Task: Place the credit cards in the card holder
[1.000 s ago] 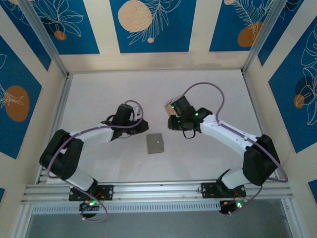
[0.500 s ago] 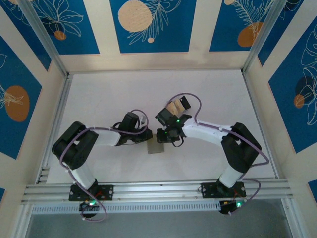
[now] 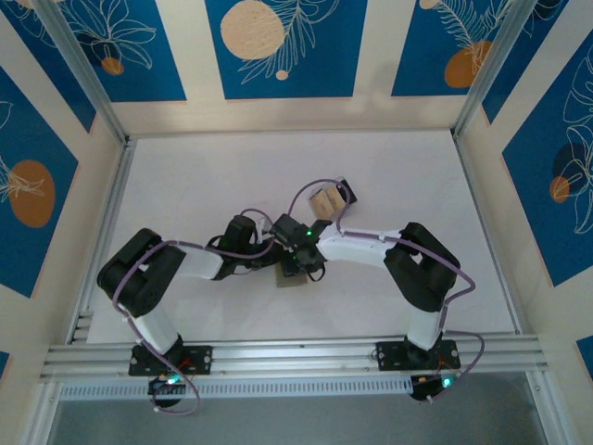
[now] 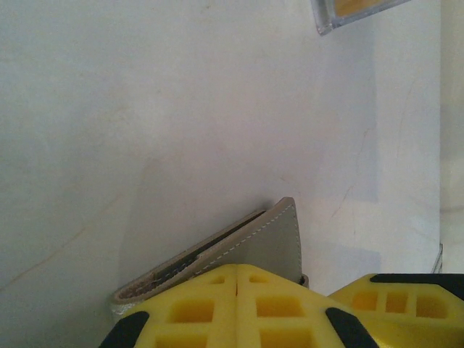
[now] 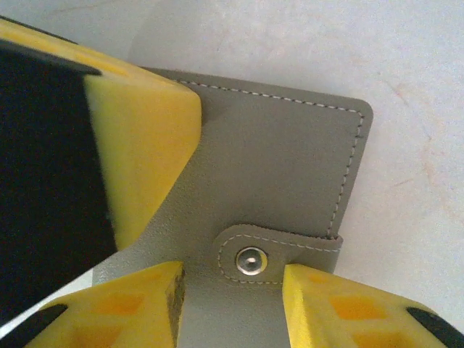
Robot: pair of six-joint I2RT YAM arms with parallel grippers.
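Though we pin holder (image 5: 275, 167) with clenched left gripper (image 4: 235, 279) | right gripper (image 5: 232, 290) spread astride snap (image 5: 251, 260) | holder unopened, cards (image 3: 324, 200) outside.

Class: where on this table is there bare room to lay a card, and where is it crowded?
Bare: the far strip of table along the back wall, the right side beyond the right arm, the near strip by the rail. Crowded: the centre, where left hand and right hand meet on the card holder, credit cards just beyond.
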